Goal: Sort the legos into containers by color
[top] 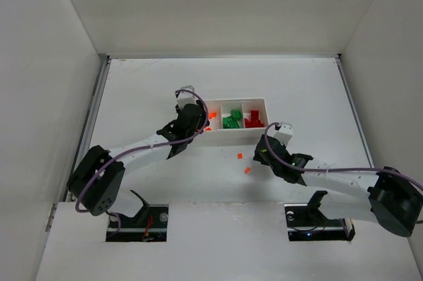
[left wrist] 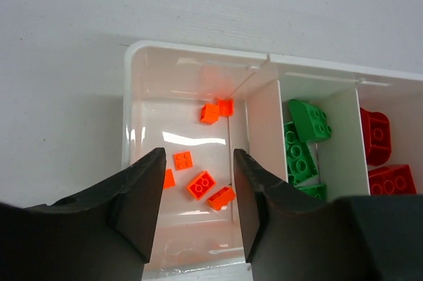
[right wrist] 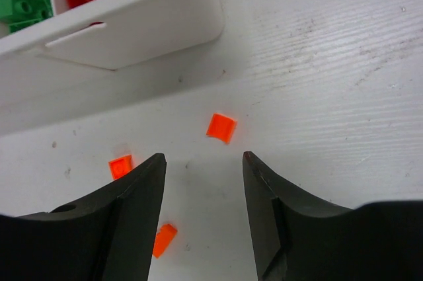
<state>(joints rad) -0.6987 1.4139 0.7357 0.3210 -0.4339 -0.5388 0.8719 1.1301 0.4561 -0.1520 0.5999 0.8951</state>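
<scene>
left claw [left wrist: 198, 157] (parted), above orange legos [left wrist: 201, 184]

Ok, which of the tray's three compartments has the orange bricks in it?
The end compartment below the left gripper, leftmost in the top view, holds the orange bricks. The middle one holds green bricks, the other end red bricks.

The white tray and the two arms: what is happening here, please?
Sorting by colour is under way. The white plastic three-compartment tray holds small orange plastic bricks on the left, green bricks in the middle and red bricks on the right. The left tool hangs open and empty over the orange compartment. The right tool, also open, hovers over three loose orange pieces on the white table.
</scene>
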